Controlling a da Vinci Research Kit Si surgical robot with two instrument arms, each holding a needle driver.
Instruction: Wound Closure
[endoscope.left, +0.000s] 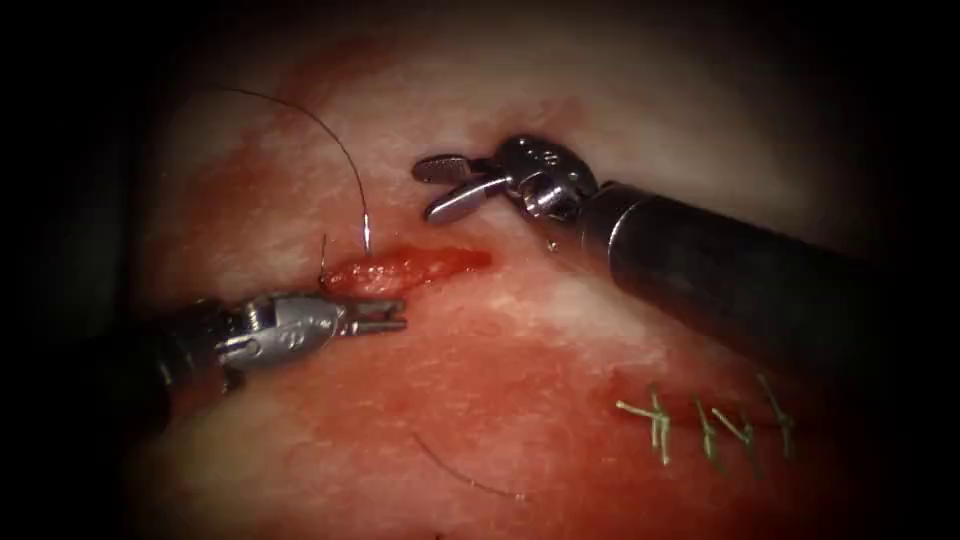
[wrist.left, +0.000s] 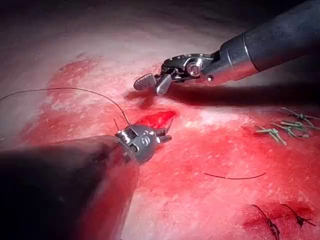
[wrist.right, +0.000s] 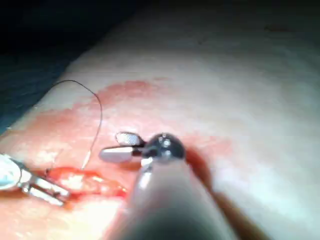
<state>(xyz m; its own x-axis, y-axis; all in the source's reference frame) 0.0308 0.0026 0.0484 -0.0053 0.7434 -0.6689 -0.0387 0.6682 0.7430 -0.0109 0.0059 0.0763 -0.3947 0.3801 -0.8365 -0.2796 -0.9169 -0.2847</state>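
So the needle (endoscope.left: 367, 232) is stuck in the tissue (endoscope.left: 560, 470) at the cut's (endoscope.left: 405, 270) left end, thread (endoscope.left: 310, 120) arcing off up-left. Left tool (endoscope.left: 390, 318) sits just below the cut, jaws slightly apart, holding nothing. Right tool (endoscope.left: 445, 188) hovers above-right of the needle, jaws open and empty.
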